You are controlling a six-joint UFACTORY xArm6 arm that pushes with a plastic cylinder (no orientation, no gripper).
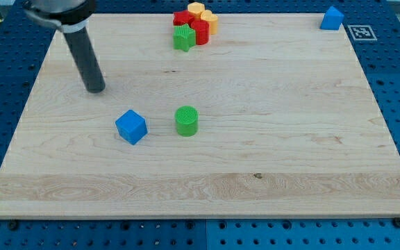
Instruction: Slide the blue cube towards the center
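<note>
Blue cube: the blue cube (131, 127) sits on the wooden board (269, 173), left of the middle and a little toward the near edge, turned so one corner points at the near side.
Green cylinder: a green cylinder (187, 120) stands upright just right of the blue cube, near it but apart, with bare wood between them.
My tip: my tip (96, 89) rests on the board to the far left of the blue cube, well clear of it and touching no block; the dark rod rises from it toward the view's top left.
Jaws: I carry none, only the straight rod, so nothing is held or clamped.
Far cluster: at the far edge, around the middle, a tight group of blocks stands together: a green star-like block (182, 38) at its near left, a red block (200, 30) just right of it, a second red block (182, 17) behind, and two yellow blocks (196, 10) (210, 21) at the back and right. They appear to touch one another; exact shapes are hard to tell.
Far right corner: a second blue block (332, 18), triangular in outline, sits alone near the far right corner, well apart from everything else.
</note>
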